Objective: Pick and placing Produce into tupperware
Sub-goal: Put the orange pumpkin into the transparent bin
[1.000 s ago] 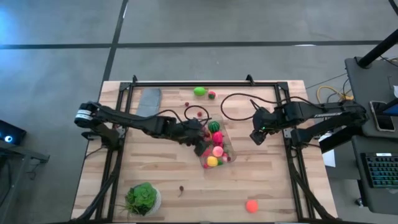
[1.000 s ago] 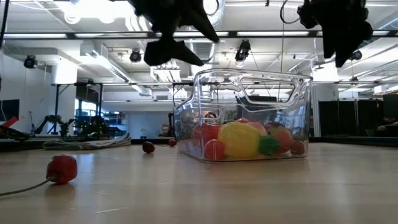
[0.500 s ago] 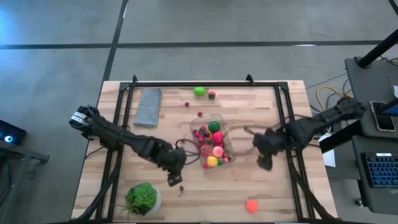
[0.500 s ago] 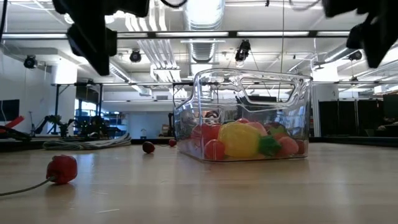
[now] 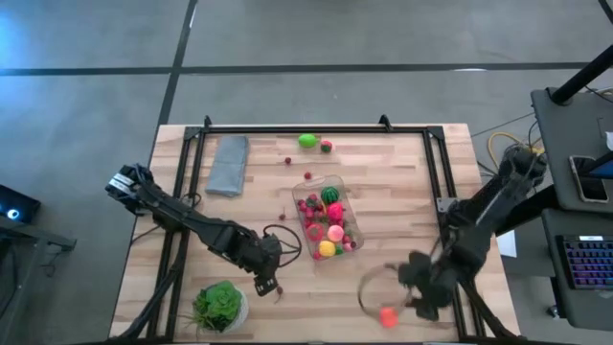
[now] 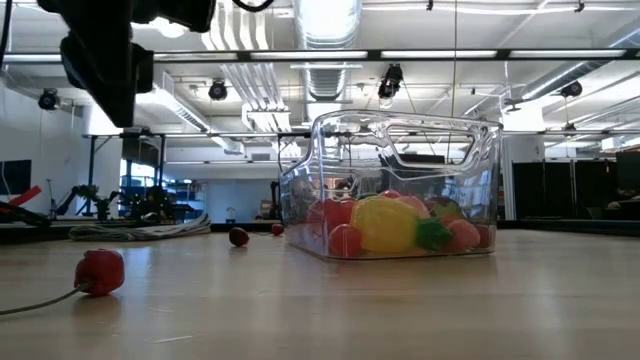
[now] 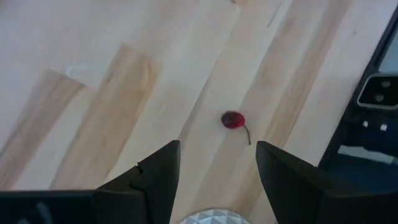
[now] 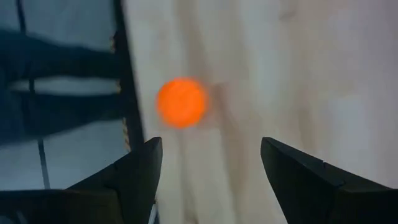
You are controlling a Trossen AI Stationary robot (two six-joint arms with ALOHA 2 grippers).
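- Near the middle of the pale wooden slatted table (image 5: 402,192) we saw one clear rectangular plastic tub with rounded corners (image 5: 328,222), holding a mixed heap: one striped green melon (image 5: 330,195), one yellow piece (image 5: 328,249), pink pieces and several red berries; we could not count the heap exactly.
- Outside the tub we counted seven loose fruits: one green fruit (image 5: 307,141) and one red berry (image 5: 327,146) by the far edge, two small red berries (image 5: 288,161) between them and the tub, two dark red cherries with stems, and one round orange fruit (image 5: 387,316).
- We saw the left gripper (image 5: 267,282) over the near-left part of the table, fingers spread apart and empty, one cherry just ahead of them.
- We saw the right gripper (image 5: 418,301) at the near-right corner, fingers parted and empty, the orange fruit just beside it and close to the table's edge.
- One folded grey cloth (image 5: 228,165) lay far left; one leafy green head in a white bowl (image 5: 220,305) sat at the near-left edge.
- Bare board lay open between the tub and the right frame rail.
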